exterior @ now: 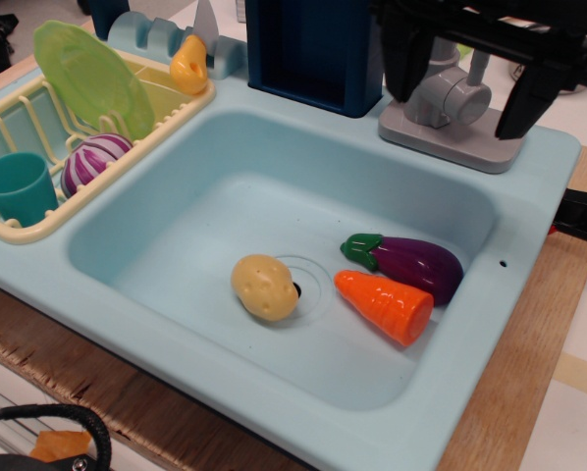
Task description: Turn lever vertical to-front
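The lever (480, 67) is a slim light-grey rod standing upright at the back right of the sink, just behind its short grey knob (459, 101). Its top is hidden by the gripper's black body. My gripper (453, 118) hangs over the faucet with its jaws wide open. One black finger (400, 69) is left of the faucet pipe (433, 61) and the other is right of the knob. Neither finger touches the lever.
The flat grey faucet base plate (441, 139) sits on the light-blue sink's rim (529, 196). In the basin lie a potato (265, 287), a carrot (386, 306) and an eggplant (411, 263). A dish rack (38, 228) with a green plate, cup and purple vegetable stands at the left. A dark blue box (313, 49) stands behind.
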Controlling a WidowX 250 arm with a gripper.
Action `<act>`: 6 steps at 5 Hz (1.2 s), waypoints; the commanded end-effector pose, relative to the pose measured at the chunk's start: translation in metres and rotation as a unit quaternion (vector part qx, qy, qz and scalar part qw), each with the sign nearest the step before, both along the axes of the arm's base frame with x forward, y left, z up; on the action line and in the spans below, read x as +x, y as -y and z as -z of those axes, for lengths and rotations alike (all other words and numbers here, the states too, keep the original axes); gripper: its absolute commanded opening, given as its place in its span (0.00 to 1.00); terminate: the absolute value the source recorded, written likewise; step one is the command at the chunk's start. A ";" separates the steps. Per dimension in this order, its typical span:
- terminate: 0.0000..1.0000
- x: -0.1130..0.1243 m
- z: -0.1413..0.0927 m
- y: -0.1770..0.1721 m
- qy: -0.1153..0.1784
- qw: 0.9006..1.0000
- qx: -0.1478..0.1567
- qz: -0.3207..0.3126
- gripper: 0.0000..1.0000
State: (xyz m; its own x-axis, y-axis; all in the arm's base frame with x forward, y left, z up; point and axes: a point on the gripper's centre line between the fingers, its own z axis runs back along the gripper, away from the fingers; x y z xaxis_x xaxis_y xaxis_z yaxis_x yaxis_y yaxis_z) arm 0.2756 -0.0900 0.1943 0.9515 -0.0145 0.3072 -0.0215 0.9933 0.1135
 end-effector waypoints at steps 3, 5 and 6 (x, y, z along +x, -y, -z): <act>0.00 0.042 -0.011 0.003 0.067 0.996 0.001 0.056 1.00; 0.00 0.056 -0.009 -0.003 0.080 0.995 0.007 0.065 1.00; 0.00 0.057 -0.007 -0.002 0.079 0.995 0.009 0.056 0.00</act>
